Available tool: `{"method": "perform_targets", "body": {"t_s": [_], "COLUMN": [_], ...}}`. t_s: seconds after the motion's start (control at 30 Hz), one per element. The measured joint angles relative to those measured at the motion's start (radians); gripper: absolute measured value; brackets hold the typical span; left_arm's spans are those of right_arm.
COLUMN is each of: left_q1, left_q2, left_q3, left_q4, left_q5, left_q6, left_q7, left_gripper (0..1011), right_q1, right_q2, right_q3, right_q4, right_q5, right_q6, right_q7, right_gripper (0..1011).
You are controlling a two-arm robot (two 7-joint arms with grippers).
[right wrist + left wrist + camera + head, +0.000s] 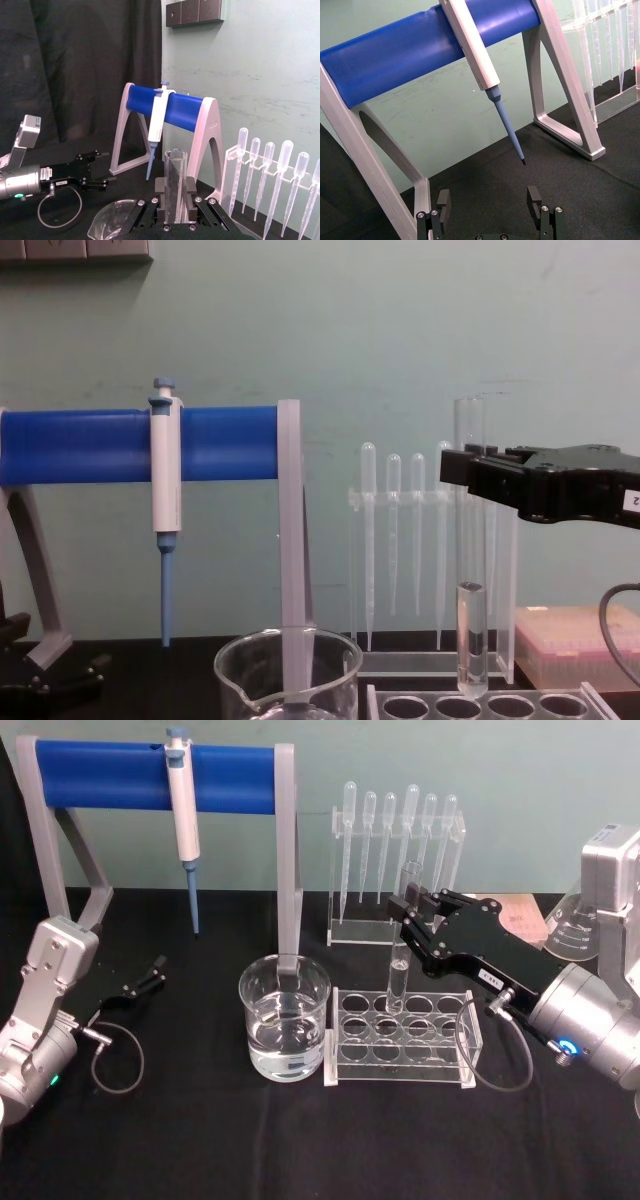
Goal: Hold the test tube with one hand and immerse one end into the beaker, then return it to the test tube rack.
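Note:
The test tube (pixel 399 945) stands upright, with my right gripper (pixel 405 910) shut on its upper part. Its rounded end, holding a little clear liquid, sits about level with the top of the clear tube rack (pixel 400 1067). From the chest, the tube (pixel 468 570) hangs in the black right gripper (pixel 462 468) over the rack's back row. In the right wrist view the tube (pixel 175 172) rises between the closed fingers. The beaker (pixel 248 1020), part full of water, stands just left of the rack. My left gripper (pixel 150 975) rests open at the far left of the table.
A white-and-blue pipettor (pixel 183 810) hangs on the blue-barred stand (pixel 100 775) behind the beaker. The acrylic stand (pixel 395 870) holding several pipettes is behind the rack. A glass flask (pixel 575 930) and a pink tip box (pixel 575 640) sit at the right.

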Motion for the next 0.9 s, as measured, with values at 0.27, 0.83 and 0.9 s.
{"method": "perform_targets", "body": {"t_s": [0.27, 0.83, 0.9], "left_q1": [0.0, 0.0, 0.0], "left_q2": [0.0, 0.0, 0.0], "left_q3": [0.0, 0.0, 0.0], "left_q4": [0.0, 0.0, 0.0], "left_q5": [0.0, 0.0, 0.0], "left_q6": [0.0, 0.0, 0.0], "left_q7": [0.0, 0.0, 0.0], "left_gripper": [1000, 1000, 1000], "right_q1": [0.0, 0.0, 0.0], "right_q2": [0.0, 0.0, 0.0], "right_q3": [0.0, 0.0, 0.0], "right_q4": [0.0, 0.0, 0.0], "right_q5": [0.0, 0.0, 0.0], "right_q6": [0.0, 0.0, 0.0], "right_q7": [0.0, 0.0, 0.0], "right_gripper": [228, 228, 228]}}
